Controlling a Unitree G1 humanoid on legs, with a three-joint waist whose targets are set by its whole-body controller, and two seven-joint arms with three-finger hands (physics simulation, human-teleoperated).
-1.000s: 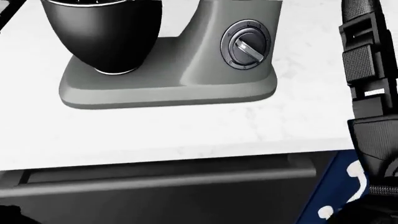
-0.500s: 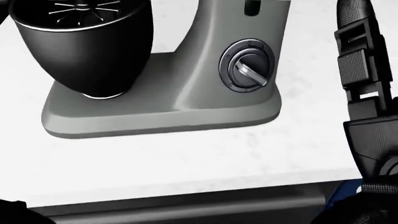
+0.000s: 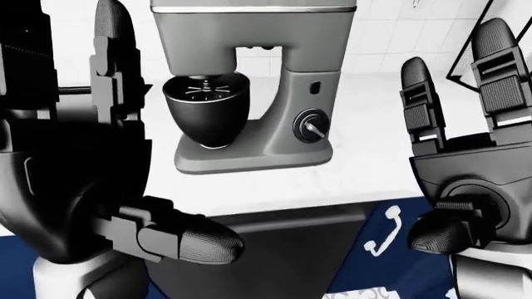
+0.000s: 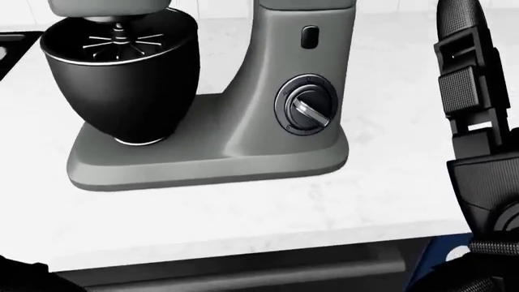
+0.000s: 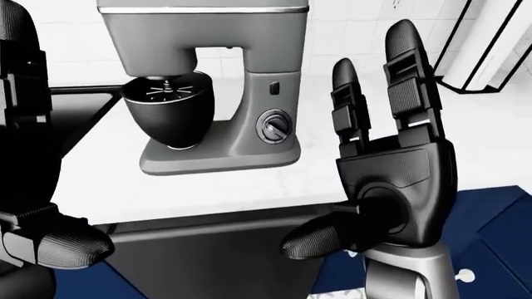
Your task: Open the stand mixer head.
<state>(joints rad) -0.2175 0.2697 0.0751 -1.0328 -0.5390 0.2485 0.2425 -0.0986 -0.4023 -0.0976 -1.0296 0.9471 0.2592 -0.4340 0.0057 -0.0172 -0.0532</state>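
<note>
Head view has shifted since a second ago: the whole picture has slid downward, so the camera moved, and more of the stand mixer (image 4: 243,121) shows now, with the bowl's rim, the beater and a small dark button (image 4: 309,36) on the column that were cut off before. The mixer itself sits where it did on the white worktop (image 4: 389,182).

The black bowl (image 3: 206,112) rests on the mixer's grey base, and inside it only the spoked beater (image 4: 121,41) shows; I cannot tell of any other contents. The mixer head (image 3: 254,31) lies level over the bowl, closed down. A round dial (image 3: 312,126) sits on the column's side.

In the left-eye view the left hand (image 3: 79,168) is raised with its fingers spread wide, holding nothing; the mixer stands to its right and beyond it, apart. The right hand (image 5: 395,168) is also upright and wide open, empty; the mixer is to its left, near but not touching. Below the worktop's edge runs a dark drawer front (image 3: 274,249).
</note>
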